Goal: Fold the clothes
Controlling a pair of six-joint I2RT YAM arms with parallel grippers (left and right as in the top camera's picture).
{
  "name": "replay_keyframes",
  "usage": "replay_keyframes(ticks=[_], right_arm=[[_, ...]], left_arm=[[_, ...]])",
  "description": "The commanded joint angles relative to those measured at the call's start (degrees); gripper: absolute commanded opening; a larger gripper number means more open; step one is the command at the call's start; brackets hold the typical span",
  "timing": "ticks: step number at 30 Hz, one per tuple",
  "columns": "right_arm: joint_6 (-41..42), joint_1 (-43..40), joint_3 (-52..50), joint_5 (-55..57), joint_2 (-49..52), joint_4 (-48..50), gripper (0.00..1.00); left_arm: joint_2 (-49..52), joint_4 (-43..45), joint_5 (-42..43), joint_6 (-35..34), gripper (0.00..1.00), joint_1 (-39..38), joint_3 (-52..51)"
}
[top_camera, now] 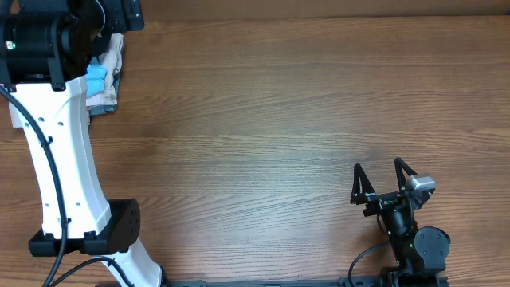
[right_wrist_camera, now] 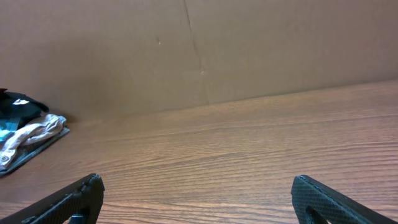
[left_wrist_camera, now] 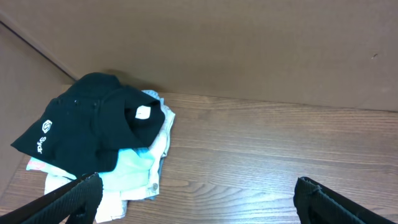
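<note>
A pile of clothes (left_wrist_camera: 106,149) lies at the table's far left corner: a black garment (left_wrist_camera: 87,127) with a white logo on top, pale green, white and light blue pieces under it. It shows partly in the overhead view (top_camera: 103,76), mostly hidden under my left arm, and far off in the right wrist view (right_wrist_camera: 28,137). My left gripper (left_wrist_camera: 196,202) is open and empty high above the table, well clear of the pile. My right gripper (top_camera: 382,182) is open and empty near the front right, also seen in the right wrist view (right_wrist_camera: 199,199).
A brown cardboard wall (left_wrist_camera: 249,43) stands behind the table's far edge. The left arm's white body (top_camera: 60,159) rises over the left side of the wooden table (top_camera: 279,119).
</note>
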Motion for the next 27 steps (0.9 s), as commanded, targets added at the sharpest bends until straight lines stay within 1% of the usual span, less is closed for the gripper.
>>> replay_keyframes(ticks=[1, 3, 6, 8, 11, 12, 13, 16, 18, 22, 27], right_arm=[[-0.31, 0.37, -0.61, -0.07, -0.68, 0.42, 1.00], [-0.31, 0.37, -0.61, -0.07, -0.68, 0.42, 1.00], [-0.31, 0.37, -0.61, -0.07, -0.68, 0.42, 1.00], [-0.31, 0.37, -0.61, -0.07, -0.68, 0.42, 1.00], [-0.31, 0.37, -0.61, -0.07, -0.68, 0.42, 1.00], [-0.31, 0.37, -0.61, -0.07, -0.68, 0.42, 1.00], [-0.31, 0.37, -0.61, -0.07, -0.68, 0.42, 1.00], [-0.31, 0.37, -0.61, -0.07, -0.68, 0.42, 1.00], [-0.31, 0.37, -0.61, -0.07, -0.68, 0.42, 1.00], [-0.31, 0.37, -0.61, -0.07, -0.68, 0.42, 1.00], [-0.31, 0.37, -0.61, -0.07, -0.68, 0.42, 1.00]], left_arm=[[-1.66, 0.00, -0.33, -0.37, 1.00, -0.42, -0.13], [-2.54, 0.07, -0.33, -0.35, 1.00, -0.66, -0.81], [-5.40, 0.07, -0.70, 0.04, 1.00, -0.63, -4.59], [-9.18, 0.07, -2.03, 0.50, 1.00, -0.55, -10.58], [-16.26, 0.02, -3.58, 0.55, 1.00, -0.48, -22.84], [-20.90, 1.64, -5.35, 0.70, 0.99, -0.48, -30.80], [-23.91, 3.15, -5.35, 0.48, 1.00, -0.48, -35.78], [-33.05, 9.66, -2.60, -0.11, 1.00, -0.48, -50.82], [-39.52, 16.20, 0.66, 0.15, 1.00, -0.48, -61.57], [-52.39, 32.26, 11.41, 5.16, 1.00, -0.55, -83.08], [-66.69, 48.43, 16.02, 5.44, 1.00, -0.59, -105.28]])
